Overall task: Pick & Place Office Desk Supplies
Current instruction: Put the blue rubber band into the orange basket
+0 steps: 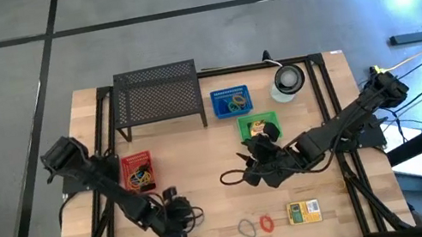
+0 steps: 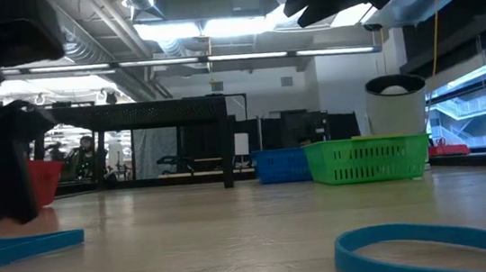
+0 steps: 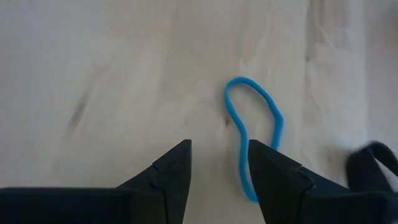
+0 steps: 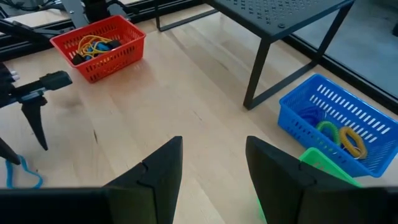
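A black mesh shelf (image 1: pixel 158 98) stands at the table's (image 1: pixel 199 151) back left; red (image 4: pixel 99 46), blue (image 4: pixel 339 121) and green (image 2: pixel 368 159) baskets flank both arms. The left gripper (image 3: pixel 217 171) hovers, fingers parted and empty, over a blue loop (image 3: pixel 255 134) (lying flat); the right gripper (image 4: pixel 211 168), likewise parted, holds nothing.

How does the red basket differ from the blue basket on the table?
The red basket stands at the table's left side, the blue basket at the back beside the green one. The red basket holds mostly orange and dark loops, the blue basket yellow, green and blue ones. Both are slotted, open-topped plastic.
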